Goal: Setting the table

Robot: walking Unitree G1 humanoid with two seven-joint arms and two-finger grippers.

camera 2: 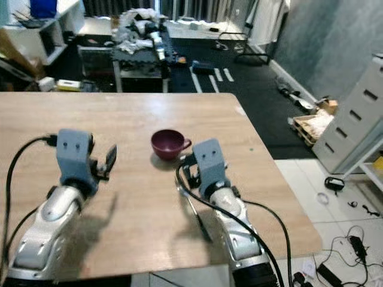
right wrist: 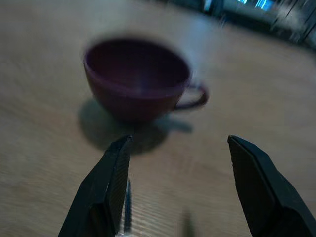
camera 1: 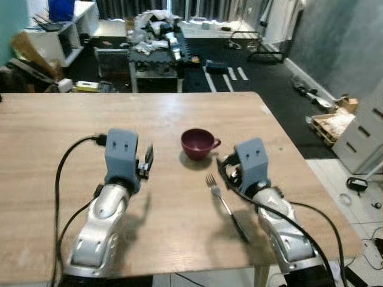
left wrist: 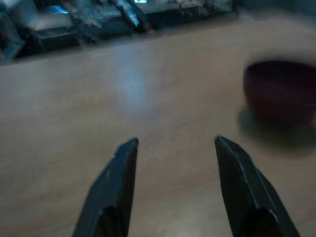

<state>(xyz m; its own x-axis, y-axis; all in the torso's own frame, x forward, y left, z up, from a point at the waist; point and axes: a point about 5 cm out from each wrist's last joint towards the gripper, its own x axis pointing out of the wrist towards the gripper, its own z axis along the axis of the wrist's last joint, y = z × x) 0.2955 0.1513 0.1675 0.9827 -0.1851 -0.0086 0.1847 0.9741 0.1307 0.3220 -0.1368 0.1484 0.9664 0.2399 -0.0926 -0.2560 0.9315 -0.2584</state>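
A maroon cup [camera 1: 198, 144] stands upright mid-surface [camera 1: 179, 113]; a fork [camera 1: 224, 206] lies toward the near edge. Both the left gripper [left wrist: 173, 148] and right gripper [right wrist: 177, 145] hover empty, fingers apart.

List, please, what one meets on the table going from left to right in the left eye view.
left gripper → cup → fork → right gripper
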